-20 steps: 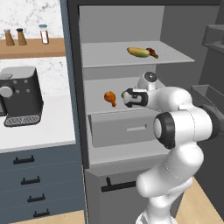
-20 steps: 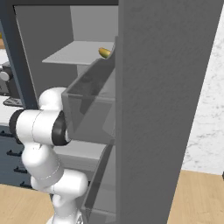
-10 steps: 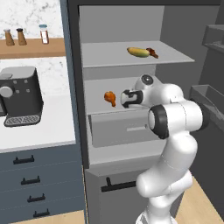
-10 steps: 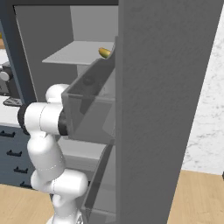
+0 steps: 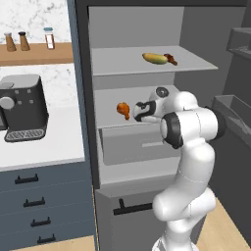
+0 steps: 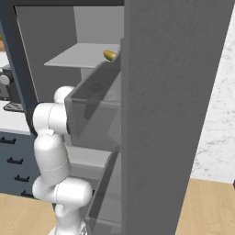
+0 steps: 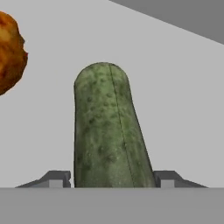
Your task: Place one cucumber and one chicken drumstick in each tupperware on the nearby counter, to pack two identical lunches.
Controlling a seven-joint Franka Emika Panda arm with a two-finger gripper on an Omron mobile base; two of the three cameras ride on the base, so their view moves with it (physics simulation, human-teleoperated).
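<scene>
My gripper [image 5: 139, 112] reaches into the middle shelf of the open fridge. In the hand view a green cucumber [image 7: 107, 131] lies lengthwise between my fingertips [image 7: 57, 178], with a gap at the left one, so the gripper [image 7: 112, 179] is still open around it. A browned chicken drumstick [image 7: 11, 52] lies just to its left; the left base view shows the drumstick [image 5: 123, 109] beside the hand. The white counter [image 5: 49, 147] is left of the fridge. The tupperware is out of view.
A yellow food item [image 5: 156, 58] lies on the upper shelf. A black coffee machine [image 5: 22, 108] stands on the counter under a wooden shelf with bottles [image 5: 48, 37]. The open fridge door [image 6: 174, 114] with its bins stands close on the right.
The hand has pushed a little further left into the shelf, and the fingers are still open around the cucumber.
</scene>
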